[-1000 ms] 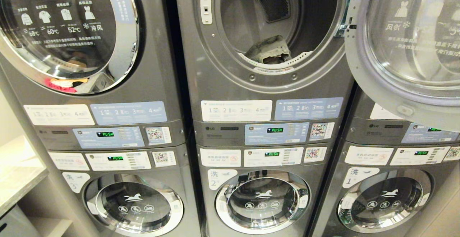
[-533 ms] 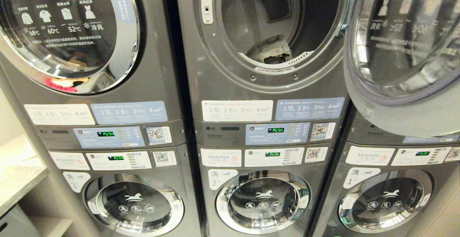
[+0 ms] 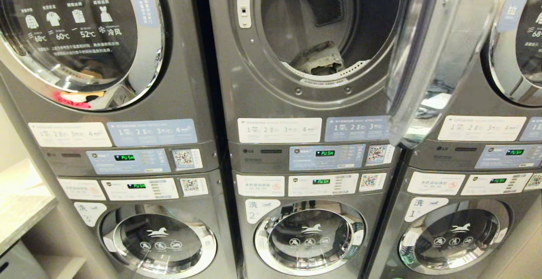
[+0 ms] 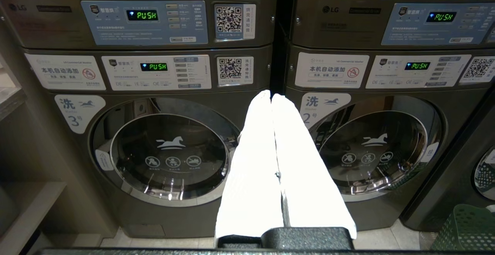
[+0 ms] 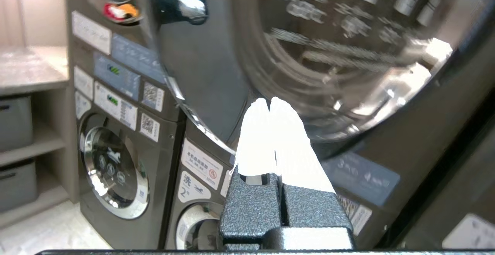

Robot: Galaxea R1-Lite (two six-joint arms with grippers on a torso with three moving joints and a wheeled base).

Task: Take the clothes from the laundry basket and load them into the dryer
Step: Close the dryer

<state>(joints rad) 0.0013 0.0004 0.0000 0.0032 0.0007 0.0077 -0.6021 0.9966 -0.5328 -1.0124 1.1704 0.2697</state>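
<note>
Dim warm light; dryer door [image 3: 419,59] motion-blurred, glaring.

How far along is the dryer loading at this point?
Done: one crumpled garment already lies in the middle dryer's drum. In hand: the dryer door stands part-swung toward the opening, with the right gripper shut and empty by its outer face; the left gripper is shut, parked low. Left: latching the door; only the green laundry basket's corner shows, contents unseen.
</note>
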